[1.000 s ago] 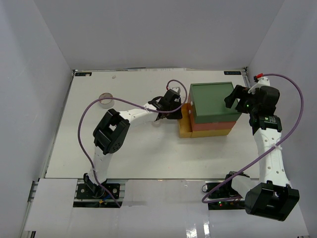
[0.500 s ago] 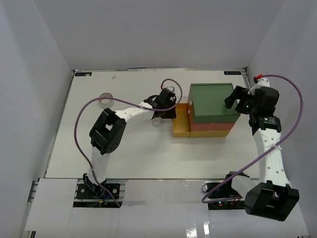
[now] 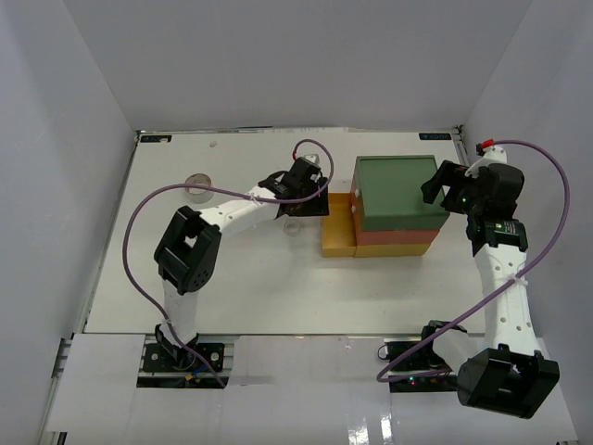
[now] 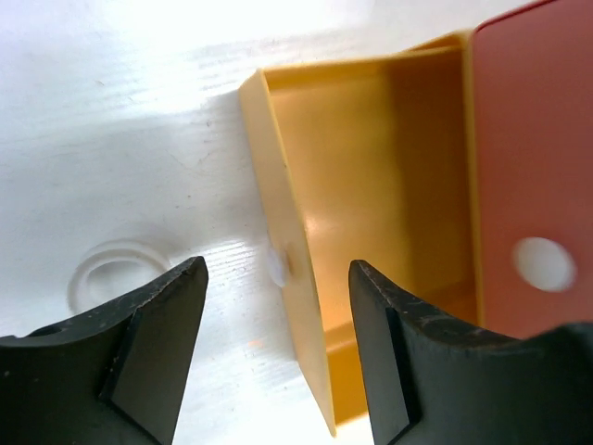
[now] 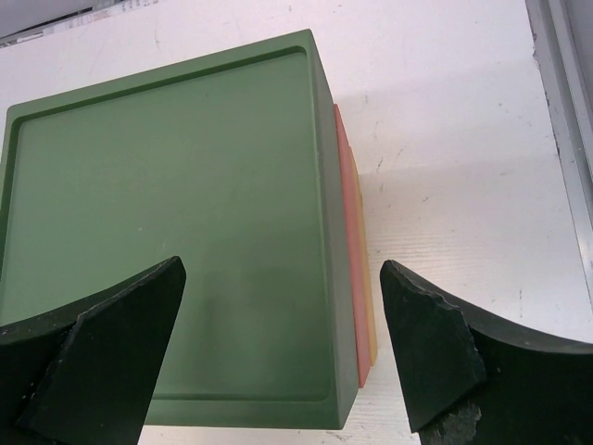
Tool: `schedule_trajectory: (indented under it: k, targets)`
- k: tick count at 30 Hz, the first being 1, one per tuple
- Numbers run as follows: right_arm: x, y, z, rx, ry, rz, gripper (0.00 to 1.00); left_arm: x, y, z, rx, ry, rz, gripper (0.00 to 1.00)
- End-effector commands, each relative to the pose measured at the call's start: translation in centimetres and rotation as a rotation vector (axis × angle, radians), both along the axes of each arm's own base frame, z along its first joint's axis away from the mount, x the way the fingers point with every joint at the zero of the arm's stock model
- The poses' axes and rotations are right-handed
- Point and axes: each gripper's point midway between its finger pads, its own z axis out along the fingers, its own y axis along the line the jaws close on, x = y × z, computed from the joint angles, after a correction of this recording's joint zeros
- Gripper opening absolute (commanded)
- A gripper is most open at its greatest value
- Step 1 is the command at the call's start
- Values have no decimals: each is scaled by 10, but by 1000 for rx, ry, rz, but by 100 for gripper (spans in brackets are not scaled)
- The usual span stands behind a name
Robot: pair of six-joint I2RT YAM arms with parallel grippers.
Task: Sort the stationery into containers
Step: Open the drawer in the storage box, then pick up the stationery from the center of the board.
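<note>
— What takes up most of the view?
— The white counter [image 3: 232,287]. On its far right part stands the drawer stack [image 3: 398,190]: a dark green top [image 5: 167,232], an orange-red tray [image 4: 528,167] under it, and a yellow drawer [image 4: 389,185] at the bottom.

— Is the stack closed?
— The yellow drawer sticks out to the left from under the other two, and its inside is bare as far as the left wrist view shows.

— And the arms?
— The right end effector [image 3: 435,185] hangs at the right edge of the green top with its fingers spread wide and nothing held. In its own view the green lid fills the space between them.
— The left end effector [image 4: 278,278] sits at the front wall of the yellow drawer. Its fingers are also well apart and grip nothing. One is on the counter side of the wall, the other over the drawer's inside.

— Any stationery?
— A grey tape roll [image 3: 197,185] lies well off to the left on the counter. A white tape roll [image 4: 116,273] lies flat just beside the left finger [image 4: 157,324], near the drawer front.

— Anything smaller?
— A small white knob [image 4: 276,266] on the drawer's front wall, between the left fingers and untouched.
</note>
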Motion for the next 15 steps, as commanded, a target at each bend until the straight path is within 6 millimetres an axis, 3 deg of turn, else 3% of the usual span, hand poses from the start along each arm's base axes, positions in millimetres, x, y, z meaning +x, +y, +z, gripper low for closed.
schedule_trajectory:
  k: [1,4,8,11,15]
  targets:
    - [0,1,16,-17,-62,12,92,11,16,71,-71,-120,30,73]
    - [-2,3,18,-18,-70,19,92,9,35,74,-63,-120,44,73]
    - [-4,5,18,-18,-75,26,92,3,64,53,-11,-88,77,70]
    - [-6,6,19,-18,-81,27,92,-2,83,23,35,-31,75,68]
    - [-7,6,19,-20,-81,30,92,-4,87,0,70,12,61,67]
